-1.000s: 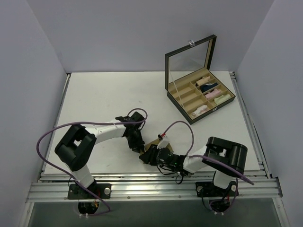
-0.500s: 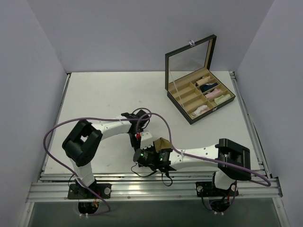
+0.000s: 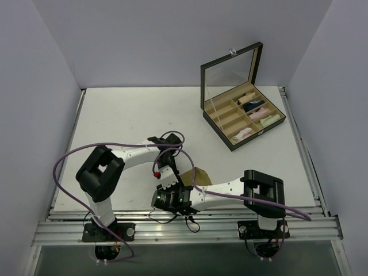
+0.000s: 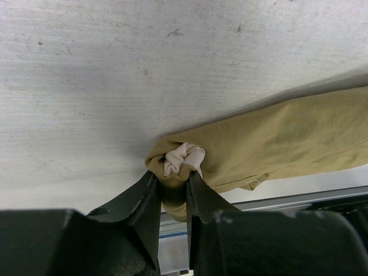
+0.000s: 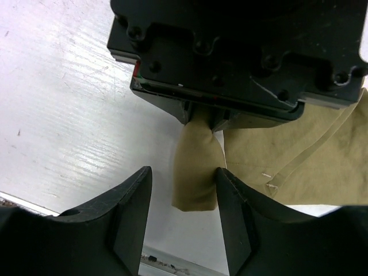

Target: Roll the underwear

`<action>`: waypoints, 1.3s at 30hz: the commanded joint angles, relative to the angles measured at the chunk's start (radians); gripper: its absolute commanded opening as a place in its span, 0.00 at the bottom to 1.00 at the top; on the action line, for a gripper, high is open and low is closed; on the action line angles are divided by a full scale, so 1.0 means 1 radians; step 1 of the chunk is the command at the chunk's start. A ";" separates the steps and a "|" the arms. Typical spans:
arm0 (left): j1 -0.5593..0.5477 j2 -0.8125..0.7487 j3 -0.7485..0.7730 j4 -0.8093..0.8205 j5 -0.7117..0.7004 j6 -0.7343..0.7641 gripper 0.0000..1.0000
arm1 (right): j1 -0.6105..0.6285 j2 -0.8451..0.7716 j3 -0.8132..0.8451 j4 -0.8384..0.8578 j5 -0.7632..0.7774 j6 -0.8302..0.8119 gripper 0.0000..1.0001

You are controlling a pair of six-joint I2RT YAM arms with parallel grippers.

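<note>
The tan-beige underwear (image 4: 276, 141) lies stretched on the table near the front edge, and shows as a small tan patch (image 3: 200, 175) in the top view. My left gripper (image 4: 172, 183) is shut on its bunched end, where the paler band (image 4: 183, 158) bulges out between the fingers. My right gripper (image 5: 184, 172) stands open just in front of the left gripper's body (image 5: 230, 52). A hanging flap of the tan cloth (image 5: 196, 167) sits between its fingers, and the right finger (image 5: 236, 201) touches the flap's edge. From above, the two grippers (image 3: 168, 183) are close together.
An open black box (image 3: 218, 126) with a raised glass lid stands at the back right. Its compartments hold several cloth rolls, among them a pale pink-white one (image 3: 242, 133) and a dark one (image 3: 251, 106). The table's metal front rail (image 3: 184, 227) runs just in front of the grippers.
My right gripper has opened and turned, still next to the left gripper. The left gripper has kept its hold on the tan cloth and shifted slightly nearer.
</note>
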 commanded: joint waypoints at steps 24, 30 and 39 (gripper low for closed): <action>0.250 -0.366 -0.194 -0.111 -0.108 -0.059 0.47 | -0.253 -0.069 -0.483 0.707 -0.568 -0.040 0.00; 0.242 -0.350 -0.200 -0.045 -0.099 -0.024 0.48 | -0.313 0.013 -0.474 0.767 -0.684 -0.037 0.00; 0.219 -0.412 -0.347 0.168 -0.002 -0.041 0.48 | -0.364 0.085 -0.491 0.830 -0.755 0.012 0.00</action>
